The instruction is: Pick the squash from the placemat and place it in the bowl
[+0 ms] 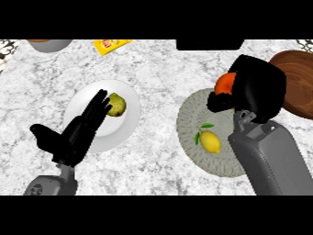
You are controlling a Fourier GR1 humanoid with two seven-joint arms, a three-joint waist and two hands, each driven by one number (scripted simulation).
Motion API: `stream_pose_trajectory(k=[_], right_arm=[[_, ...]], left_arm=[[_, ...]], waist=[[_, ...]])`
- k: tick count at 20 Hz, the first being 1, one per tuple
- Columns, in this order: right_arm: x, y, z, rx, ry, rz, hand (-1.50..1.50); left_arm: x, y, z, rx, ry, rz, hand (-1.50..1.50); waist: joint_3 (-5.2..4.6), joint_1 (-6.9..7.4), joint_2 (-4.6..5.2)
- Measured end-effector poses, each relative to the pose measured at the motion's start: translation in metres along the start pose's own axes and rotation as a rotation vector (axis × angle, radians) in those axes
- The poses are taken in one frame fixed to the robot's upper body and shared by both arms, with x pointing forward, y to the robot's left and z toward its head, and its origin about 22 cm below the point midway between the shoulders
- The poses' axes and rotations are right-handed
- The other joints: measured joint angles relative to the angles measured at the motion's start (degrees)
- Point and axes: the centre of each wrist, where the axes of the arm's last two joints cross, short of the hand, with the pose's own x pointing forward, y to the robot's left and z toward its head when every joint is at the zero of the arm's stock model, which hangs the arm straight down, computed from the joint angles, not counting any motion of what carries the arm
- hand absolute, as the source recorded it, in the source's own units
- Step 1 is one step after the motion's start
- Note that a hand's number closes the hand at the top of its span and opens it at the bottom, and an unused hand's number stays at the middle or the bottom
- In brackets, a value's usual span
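Note:
My right hand [257, 87] hangs over the far part of the grey round placemat [192, 133], fingers curled round an orange squash [225, 83] that shows at the hand's left side. The brown wooden bowl [306, 87] lies just right of that hand, partly hidden by it. On the placemat lies a lemon [211, 141]. My left hand [74, 133] rests open, fingers straight, over the left edge of a white plate [121, 131].
A yellow-green pear-like fruit [116, 104] lies on the white plate. A yellow packet [110, 45] and a grey bowl [49, 45] sit at the counter's far edge, with a dark object [209, 44] further right. Patterned tiles border both far corners.

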Motion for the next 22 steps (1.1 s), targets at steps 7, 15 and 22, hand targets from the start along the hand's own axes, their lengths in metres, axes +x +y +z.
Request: stream_pose_trajectory(k=[7, 15, 22], right_arm=[[-0.008, -0.052, -0.013, -0.110, 0.021, -0.032, 1.50], [-0.041, -0.071, -0.066, -0.156, 0.124, -0.028, 1.50], [-0.086, -0.061, -0.117, -0.177, 0.181, -0.085, 1.50]], left_arm=[[0.000, 0.000, -0.001, -0.009, -0.002, 0.000, 0.00], [0.001, 0.001, -0.004, -0.021, -0.006, -0.001, 0.00], [0.007, -0.007, -0.010, -0.023, -0.010, -0.004, 0.00]], waist=[[0.01, 0.35, 0.19], [0.03, 0.71, 0.40], [0.06, 0.91, 0.52]])
